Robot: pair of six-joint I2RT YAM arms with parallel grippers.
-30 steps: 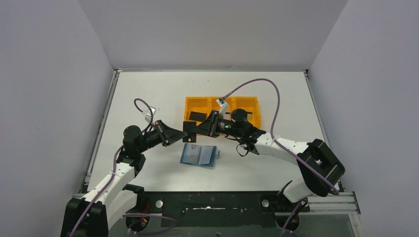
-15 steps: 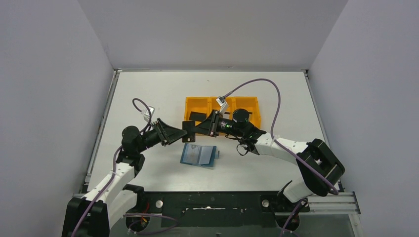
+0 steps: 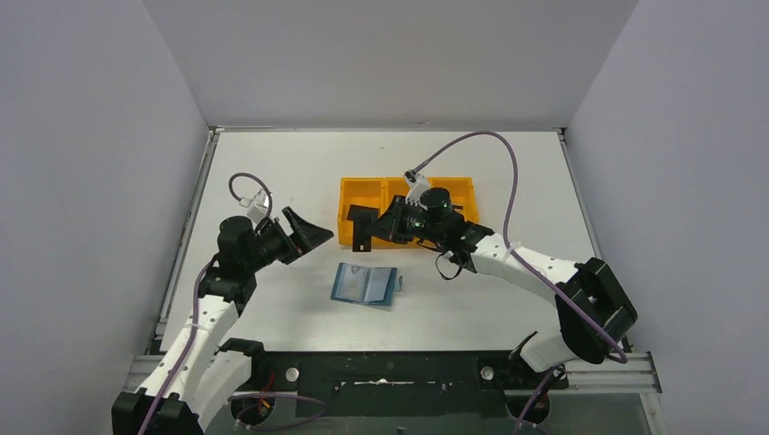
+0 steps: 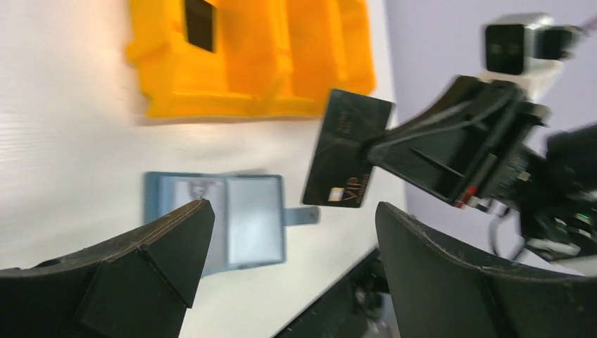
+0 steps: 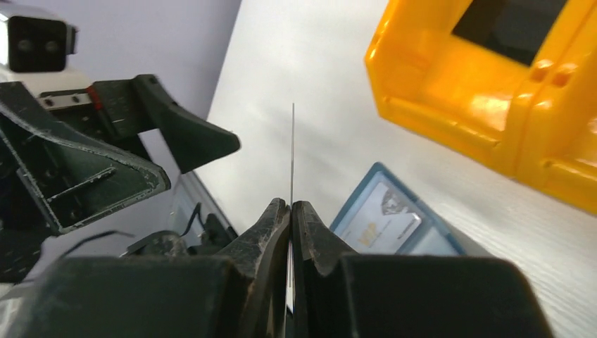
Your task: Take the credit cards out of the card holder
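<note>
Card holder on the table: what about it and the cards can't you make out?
- Top view: card holder too small to count cards in its pockets.
- Left wrist view: blur smears it; left pincer overlaps its edge.
- Right wrist view: black card seen edge-on, face hidden.

Teal card holder lies open, flat on the desk; one black card is held in the air beyond it.

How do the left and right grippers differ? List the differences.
The left gripper stands wide open and empty; the right gripper is shut on a black card. The left gripper hangs left of the card holder; the right gripper sits at the orange tray. Both point toward each other.
</note>
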